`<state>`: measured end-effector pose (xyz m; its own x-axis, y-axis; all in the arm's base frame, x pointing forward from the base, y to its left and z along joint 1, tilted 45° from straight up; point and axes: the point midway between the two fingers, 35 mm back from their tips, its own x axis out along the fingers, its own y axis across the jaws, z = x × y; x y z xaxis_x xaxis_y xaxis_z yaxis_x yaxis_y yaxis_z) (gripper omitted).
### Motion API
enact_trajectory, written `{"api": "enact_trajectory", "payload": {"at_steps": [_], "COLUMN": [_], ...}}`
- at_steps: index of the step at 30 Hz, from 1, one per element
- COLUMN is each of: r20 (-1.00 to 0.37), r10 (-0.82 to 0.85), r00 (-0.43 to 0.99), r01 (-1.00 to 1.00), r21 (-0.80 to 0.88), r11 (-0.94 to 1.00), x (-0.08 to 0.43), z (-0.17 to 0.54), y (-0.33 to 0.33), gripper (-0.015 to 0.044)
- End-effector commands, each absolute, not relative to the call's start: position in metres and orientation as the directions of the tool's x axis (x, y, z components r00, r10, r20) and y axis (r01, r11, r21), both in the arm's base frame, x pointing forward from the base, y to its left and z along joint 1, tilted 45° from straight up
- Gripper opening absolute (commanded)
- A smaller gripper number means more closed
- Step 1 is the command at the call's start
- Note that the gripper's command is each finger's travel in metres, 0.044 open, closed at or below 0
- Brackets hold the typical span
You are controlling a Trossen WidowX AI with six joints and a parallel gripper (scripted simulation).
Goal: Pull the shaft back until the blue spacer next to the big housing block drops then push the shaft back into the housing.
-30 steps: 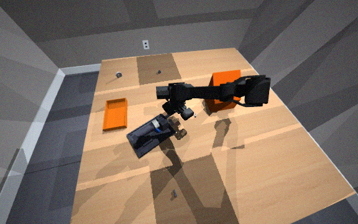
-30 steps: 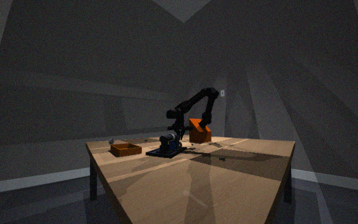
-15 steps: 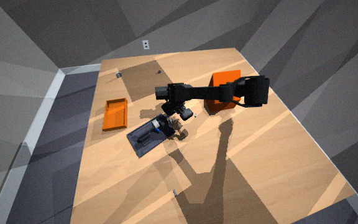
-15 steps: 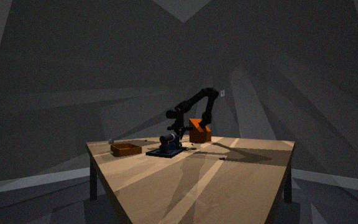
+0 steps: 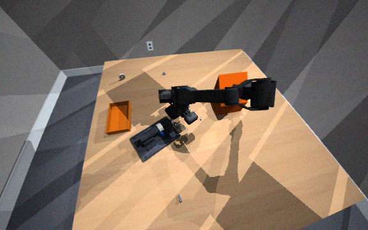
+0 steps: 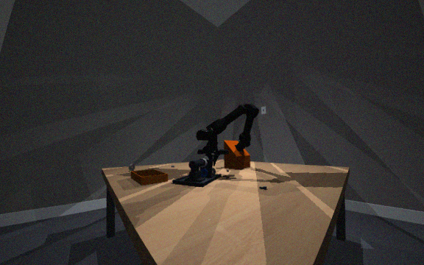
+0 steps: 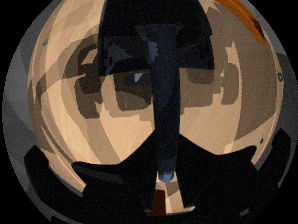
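The dark housing (image 6: 194,166) stands on a dark base plate (image 5: 144,156) (image 6: 191,182). A pale ring (image 5: 160,127) (image 6: 205,162) shows at the housing. The blue spacer (image 5: 161,133) (image 6: 205,172) shows as a small blue patch beside it; whether it hangs on the shaft or lies loose cannot be told. The dark shaft (image 7: 166,105) runs down the middle of the wrist view, its rounded end past the fingers. My gripper (image 5: 176,123) (image 6: 213,165) (image 7: 162,132) is shut on the shaft. The other spacers are too dark to make out.
An orange tray (image 5: 108,116) (image 6: 149,178) lies left of the plate. A large orange block (image 5: 230,79) (image 6: 237,162) stands beneath the arm at the right. A grey ring (image 5: 122,76) and small parts (image 5: 163,73) (image 5: 200,118) (image 5: 179,198) lie around the table.
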<state>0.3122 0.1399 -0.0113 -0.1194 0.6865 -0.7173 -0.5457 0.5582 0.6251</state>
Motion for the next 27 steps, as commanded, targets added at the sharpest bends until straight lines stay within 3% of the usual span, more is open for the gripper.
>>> {"api": "enact_trajectory", "payload": {"at_steps": [1,27], "r20": [-0.713,-0.713], "r10": [0.692,0.692], "r00": [-0.115,-0.114], "r01": [-0.546,-0.546], "r21": [0.627,0.627], "r11": [0.556,0.556], "x": [0.3157,0.3224], "z": [-0.0090,-0.0063], "y": [0.1416,0.1454], "gripper": [0.0000,0.0000]}}
